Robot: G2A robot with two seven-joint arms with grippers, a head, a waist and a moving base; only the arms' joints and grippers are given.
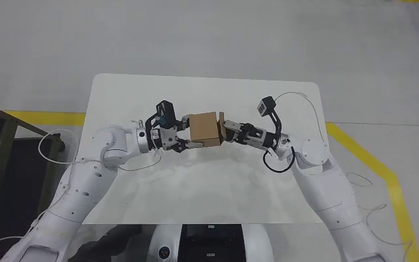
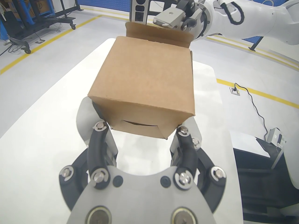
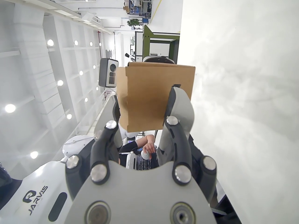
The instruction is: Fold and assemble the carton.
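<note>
One brown cardboard carton: held over white rectangular table.
Left gripper: clamped on its closed end.
Right gripper: pinching its opposite end.

The carton was plain brown corrugated cardboard, matt and slightly fibrous, with raw cut edges along its flap. My left hand had a brushed grey metal plate, shiny steel bolt heads, matt black links that looked like plastic, and smooth pale shells on its fingers. My right hand was made the same way: dull metal plate, bright bolts, black links, light grey satin finger shells. The desk was smooth and white, faintly glossy, with soft cloudy reflections.
</note>
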